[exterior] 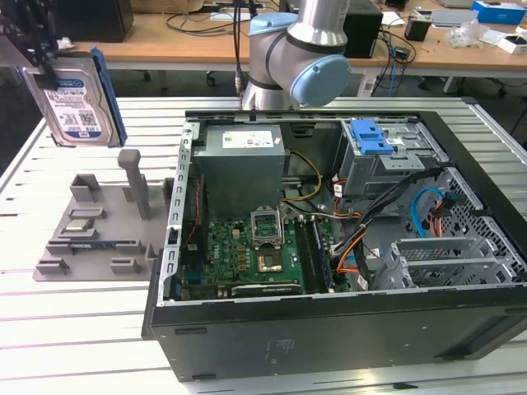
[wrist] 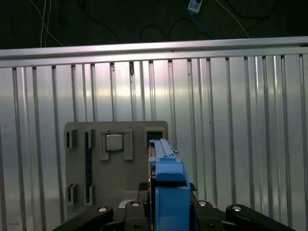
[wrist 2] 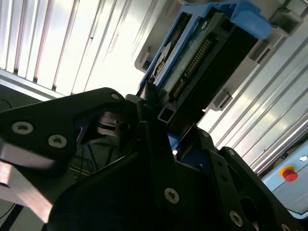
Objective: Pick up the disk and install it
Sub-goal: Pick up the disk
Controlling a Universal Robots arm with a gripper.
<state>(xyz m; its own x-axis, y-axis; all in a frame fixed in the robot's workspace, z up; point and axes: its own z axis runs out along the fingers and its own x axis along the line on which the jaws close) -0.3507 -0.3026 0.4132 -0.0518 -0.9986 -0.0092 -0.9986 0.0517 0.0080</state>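
The hard disk point(exterior: 78, 103) is held upright, label showing, clamped between the fingers point(wrist 2: 153, 139) of the gripper point(exterior: 39, 59), above the grey fixture tray point(exterior: 90, 239) on the bench point(exterior: 74, 329).

1. Table point(exterior: 74, 329): slatted aluminium, silver.
2. Grey fixture plate point(exterior: 111, 226) lies flat on it, at the exterior view's left.
3. Open PC case point(exterior: 329, 329) stands on it, just beside the plate.

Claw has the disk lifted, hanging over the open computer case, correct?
No. The claw holds the disk lifted, but over the grey holder tray, to the exterior view's left of the computer case, as the exterior view shows.
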